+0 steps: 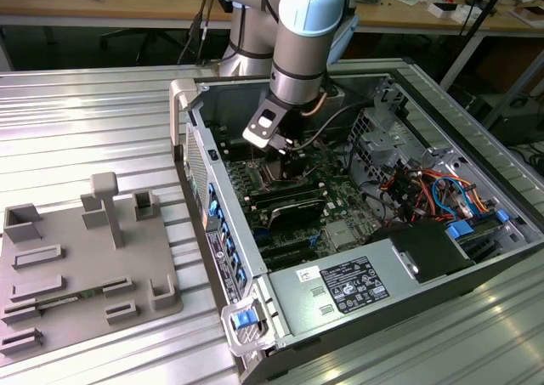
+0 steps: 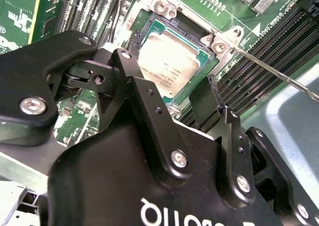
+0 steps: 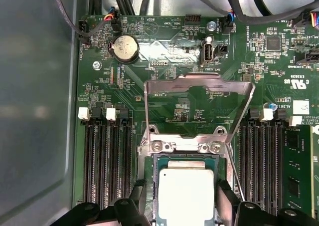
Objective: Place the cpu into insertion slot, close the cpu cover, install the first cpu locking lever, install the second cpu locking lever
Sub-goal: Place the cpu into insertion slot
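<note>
Where the arm reaches into the open case (image 1: 195,113) on the table (image 1: 85,121), the gripper (image 1: 285,151) hangs low over the green board. In the first wrist view the cpu (image 3: 185,196) lies inside the slot (image 2: 160,9), silver top up. The cover (image 3: 164,85) stands tipped open on its hinge beyond the cpu. The fingers (image 3: 143,206) are spread astride the cpu, one close beside each of two opposite edges. A sliver of slot shows between finger and edge, so they appear not to pinch it.

Step in hand, as judged: seating the cpu. Done well, the cpu rests flat and square within the rim with no corner riding up. The fingers should part evenly and leave vertically, so nothing drags it sideways over the contacts.

Count:
- one cpu
- one slot
- one cover
- two fingers
- two thin levers (image 2: 279,71), one on each side of the slot
- two banks of memory slots (image 3: 107,166), one on each side of the slot
</note>
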`<action>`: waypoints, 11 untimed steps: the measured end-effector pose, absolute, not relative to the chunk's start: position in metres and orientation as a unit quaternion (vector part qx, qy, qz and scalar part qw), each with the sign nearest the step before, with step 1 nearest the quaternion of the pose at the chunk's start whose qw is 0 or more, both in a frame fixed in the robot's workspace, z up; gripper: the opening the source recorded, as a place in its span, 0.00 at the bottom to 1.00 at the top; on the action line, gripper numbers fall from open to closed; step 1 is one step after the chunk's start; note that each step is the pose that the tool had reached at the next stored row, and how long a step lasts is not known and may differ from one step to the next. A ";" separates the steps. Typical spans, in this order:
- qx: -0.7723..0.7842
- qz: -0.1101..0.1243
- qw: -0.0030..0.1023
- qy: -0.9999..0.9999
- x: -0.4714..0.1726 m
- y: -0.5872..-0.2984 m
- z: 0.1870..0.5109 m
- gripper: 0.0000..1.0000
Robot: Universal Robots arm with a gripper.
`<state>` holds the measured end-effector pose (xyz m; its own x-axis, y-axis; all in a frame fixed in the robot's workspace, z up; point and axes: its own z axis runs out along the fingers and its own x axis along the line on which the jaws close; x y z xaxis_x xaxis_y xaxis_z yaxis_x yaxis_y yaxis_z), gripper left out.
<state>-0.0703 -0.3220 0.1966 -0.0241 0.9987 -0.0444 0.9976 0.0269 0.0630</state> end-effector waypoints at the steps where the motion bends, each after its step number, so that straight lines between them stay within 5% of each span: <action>1: 0.698 0.007 0.038 0.716 -0.070 -0.322 0.197 0.67; 11: 0.698 0.003 0.042 0.715 -0.070 -0.322 0.199 0.67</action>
<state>-0.0699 -0.3219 0.1988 -0.0232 0.9982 -0.0551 0.9977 0.0267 0.0628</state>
